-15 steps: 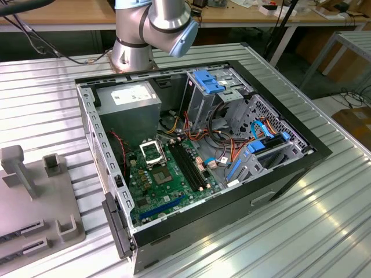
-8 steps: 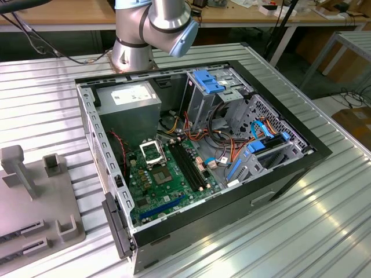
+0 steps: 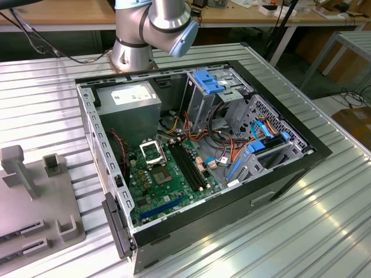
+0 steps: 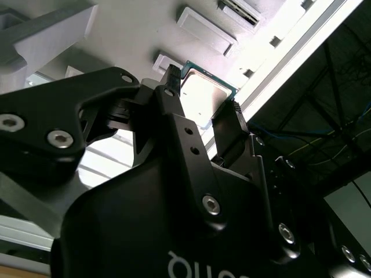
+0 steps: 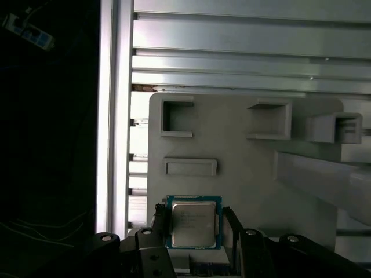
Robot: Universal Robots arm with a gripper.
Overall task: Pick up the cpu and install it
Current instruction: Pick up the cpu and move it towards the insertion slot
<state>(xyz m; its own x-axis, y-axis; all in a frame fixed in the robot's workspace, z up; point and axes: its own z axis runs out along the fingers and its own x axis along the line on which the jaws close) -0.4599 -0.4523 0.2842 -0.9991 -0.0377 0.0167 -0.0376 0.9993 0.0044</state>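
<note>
While black claw clamps thin silvery-beige square cpu, tilt risk is live | cause: narrow edge grip | silver-framed black socket: 11 o'clock on green board

the cpu is faced in pale metal with a dull satin sheen and is edged by a thin green board rim. the gripper is finished in matt black, and bright steel screw heads are set into it. the fixture tray is made of smooth, matt, pale grey plastic. the table is formed of ribbed bare aluminium, from which glare is thrown. the computer case is painted satin black outside, while its inner walls are left as dull sheet steel. the motherboard is coated in glossy green. the arm is clad in smooth silver-grey metal with 2 pale blue plastic caps. the bench is topped with wood.
</note>
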